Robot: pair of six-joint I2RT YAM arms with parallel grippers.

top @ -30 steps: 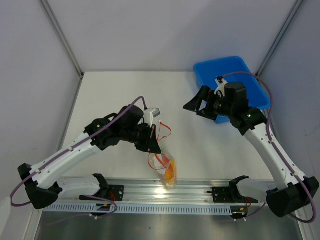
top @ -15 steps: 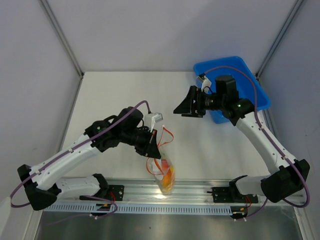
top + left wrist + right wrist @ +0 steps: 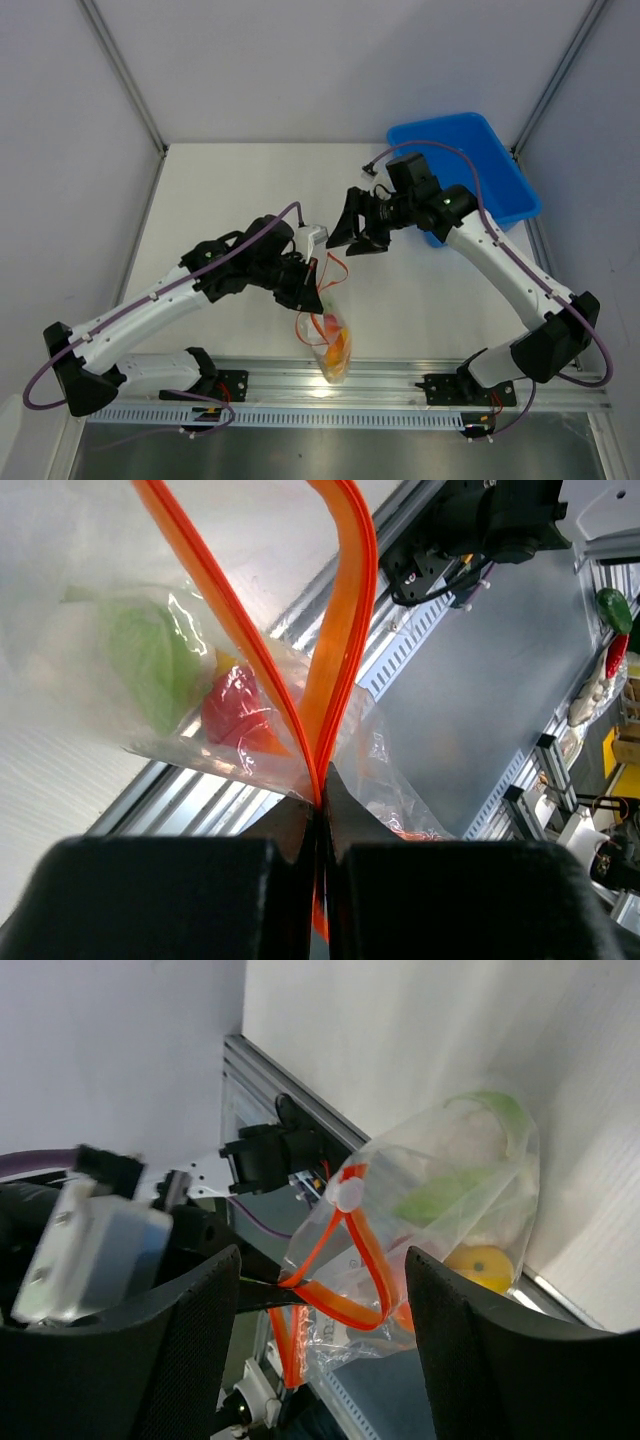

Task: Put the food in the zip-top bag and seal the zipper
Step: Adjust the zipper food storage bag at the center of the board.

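Note:
The clear zip-top bag [image 3: 331,345] hangs over the table's near edge, its mouth gaping upward. My left gripper [image 3: 309,291] is shut on the orange zipper [image 3: 345,630] near the middle of the mouth, jaws pinched tight [image 3: 320,798]. Inside the bag lies the food: a green-and-white lump [image 3: 150,660], a red piece [image 3: 235,705] and a yellow piece [image 3: 480,1265]. My right gripper [image 3: 352,236] stands open just right of and above the mouth. In its wrist view the zipper loop [image 3: 370,1260] and white slider [image 3: 347,1195] sit between its fingers [image 3: 322,1260], untouched.
A blue bin [image 3: 470,160] stands at the back right corner, behind my right arm. An aluminium rail [image 3: 400,376] runs along the table's near edge under the bag. Grey walls close the table on the left, right and back.
My right arm has swung left from the blue bin toward the bag's mouth, its jaws narrowing somewhat. The left gripper holds the zipper as before, shifted slightly.

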